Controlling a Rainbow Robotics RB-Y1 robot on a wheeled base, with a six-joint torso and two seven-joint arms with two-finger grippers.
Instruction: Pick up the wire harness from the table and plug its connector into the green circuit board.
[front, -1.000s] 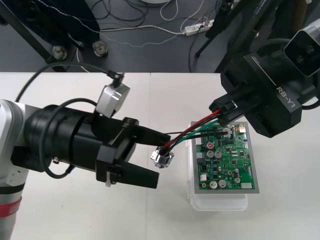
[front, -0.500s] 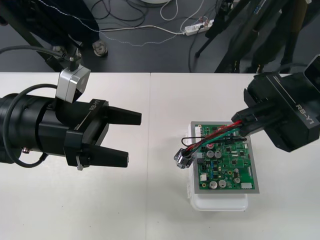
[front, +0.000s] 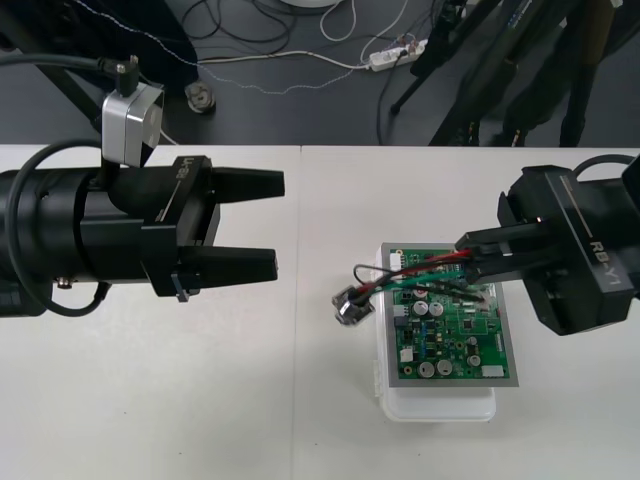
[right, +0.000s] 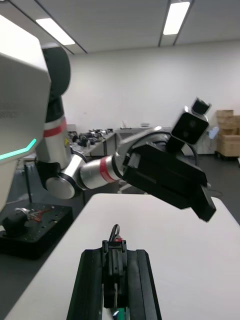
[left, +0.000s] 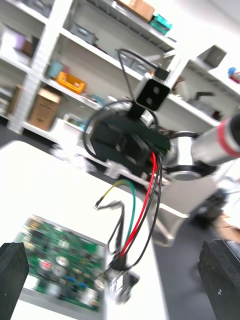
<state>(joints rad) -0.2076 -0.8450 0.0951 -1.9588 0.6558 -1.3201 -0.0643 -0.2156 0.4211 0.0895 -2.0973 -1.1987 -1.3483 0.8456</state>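
Jaws of the right gripper (front: 472, 258) pinch the harness (front: 410, 276) at its plug end, over the board's (front: 455, 340) far right corner. The wires run left, and the metal socket (front: 350, 306) hangs just off the board's left edge. The left gripper (front: 278, 224) has let go and drawn back left, jaws wide, so we judge it must come back to take the harness from the right. The plug sits mostly buried in the grip, and we cannot make out its slot on the board.

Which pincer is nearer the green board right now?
Right. The right pincer hangs over the green board's far edge, shut on the harness wires. The left pincer stands open over bare table, well to the board's left.
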